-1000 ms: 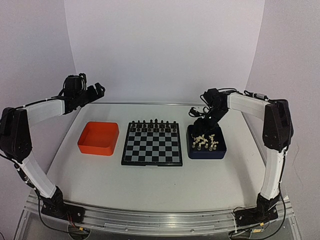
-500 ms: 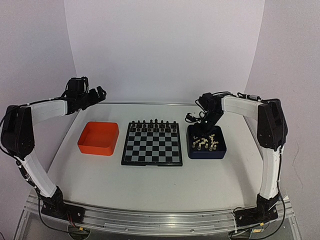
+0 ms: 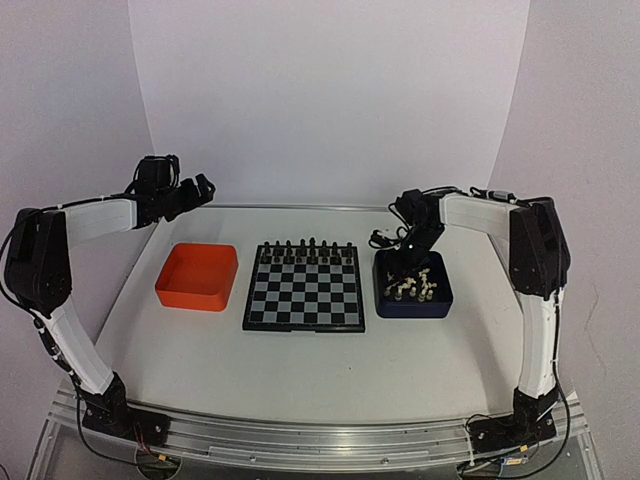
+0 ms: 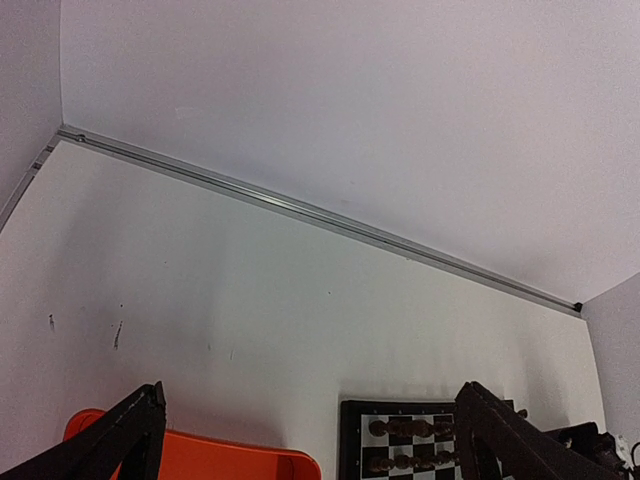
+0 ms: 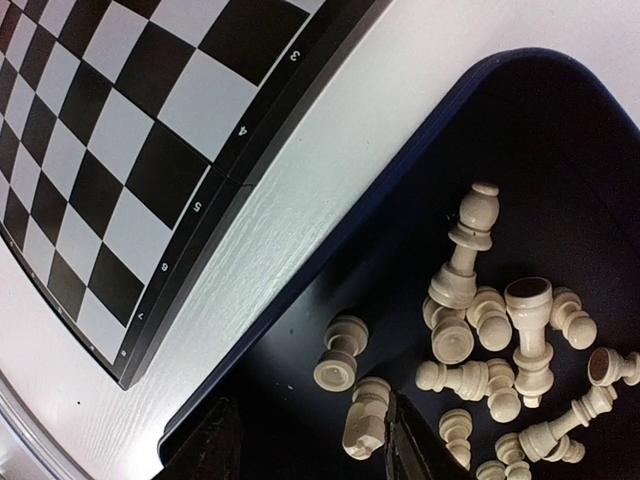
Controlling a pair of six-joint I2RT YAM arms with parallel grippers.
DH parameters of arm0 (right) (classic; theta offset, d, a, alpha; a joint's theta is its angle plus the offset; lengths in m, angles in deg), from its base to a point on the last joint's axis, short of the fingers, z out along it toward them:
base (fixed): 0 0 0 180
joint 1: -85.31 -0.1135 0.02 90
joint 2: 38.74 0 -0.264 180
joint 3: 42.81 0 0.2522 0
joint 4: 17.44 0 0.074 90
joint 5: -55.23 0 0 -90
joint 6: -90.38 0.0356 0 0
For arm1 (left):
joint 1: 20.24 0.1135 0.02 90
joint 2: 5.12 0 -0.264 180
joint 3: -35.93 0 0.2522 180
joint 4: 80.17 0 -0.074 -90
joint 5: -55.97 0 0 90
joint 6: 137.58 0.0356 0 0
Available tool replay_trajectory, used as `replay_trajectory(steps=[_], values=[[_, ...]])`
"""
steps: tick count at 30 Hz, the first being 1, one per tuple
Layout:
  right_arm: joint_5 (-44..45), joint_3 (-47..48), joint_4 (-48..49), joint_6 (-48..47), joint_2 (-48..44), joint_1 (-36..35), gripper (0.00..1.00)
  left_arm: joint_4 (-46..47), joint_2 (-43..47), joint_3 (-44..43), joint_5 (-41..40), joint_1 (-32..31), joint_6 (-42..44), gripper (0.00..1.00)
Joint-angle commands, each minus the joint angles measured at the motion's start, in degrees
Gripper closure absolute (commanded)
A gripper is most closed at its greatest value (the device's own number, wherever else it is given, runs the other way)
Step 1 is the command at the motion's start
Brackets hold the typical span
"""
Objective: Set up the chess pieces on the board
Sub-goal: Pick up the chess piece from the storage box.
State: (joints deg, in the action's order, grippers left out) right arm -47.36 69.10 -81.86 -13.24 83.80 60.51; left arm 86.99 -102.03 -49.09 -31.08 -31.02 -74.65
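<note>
The board (image 3: pixel 305 287) lies at the table's middle, with black chessmen (image 3: pixel 305 250) lined up on its two far rows. Cream-white chess pieces (image 3: pixel 410 285) lie heaped in the dark blue tray (image 3: pixel 440 305) to its right. My right gripper (image 3: pixel 405 262) reaches down into that tray. In the right wrist view its jaws (image 5: pixel 310 445) stand apart. A toppled cream piece (image 5: pixel 362 425) lies between them, against the right finger (image 5: pixel 405 440). A rook (image 5: pixel 340 355) lies just beyond, and the main heap (image 5: pixel 500 330) is further right. My left gripper (image 3: pixel 195 188) hovers open and empty, far left.
An orange tray (image 3: pixel 198 275) sits left of the board. The board's numbered border (image 5: pixel 200 200) runs close beside the blue tray's wall (image 5: pixel 560 130). The left wrist view shows the table's back rail (image 4: pixel 300 210), the orange tray's rim (image 4: pixel 200 455) and the board's far rows (image 4: pixel 400 440).
My right gripper has dropped into the near-left part of the blue tray and its jaws have narrowed. The left arm has hardly moved.
</note>
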Motion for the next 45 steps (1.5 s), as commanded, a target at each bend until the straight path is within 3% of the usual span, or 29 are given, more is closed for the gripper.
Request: replay_trajectory(steps=[1,31,45], values=[[-1.57,1.62,-0.78,-0.88,1.03,-0.56,0.57,-0.04,0.09,-2.75,0.3,0.09,-0.52,0.0],[1.84,3.88,-0.53,-1.41,5.15,-0.99,0.69,0.21,1.01,-1.74,0.65,0.1,-0.18,0.0],[2.76,3.55,-0.15,-1.23,4.17,-1.0,0.93,0.59,0.98,-1.62,1.16,0.12,-0.26,0.0]])
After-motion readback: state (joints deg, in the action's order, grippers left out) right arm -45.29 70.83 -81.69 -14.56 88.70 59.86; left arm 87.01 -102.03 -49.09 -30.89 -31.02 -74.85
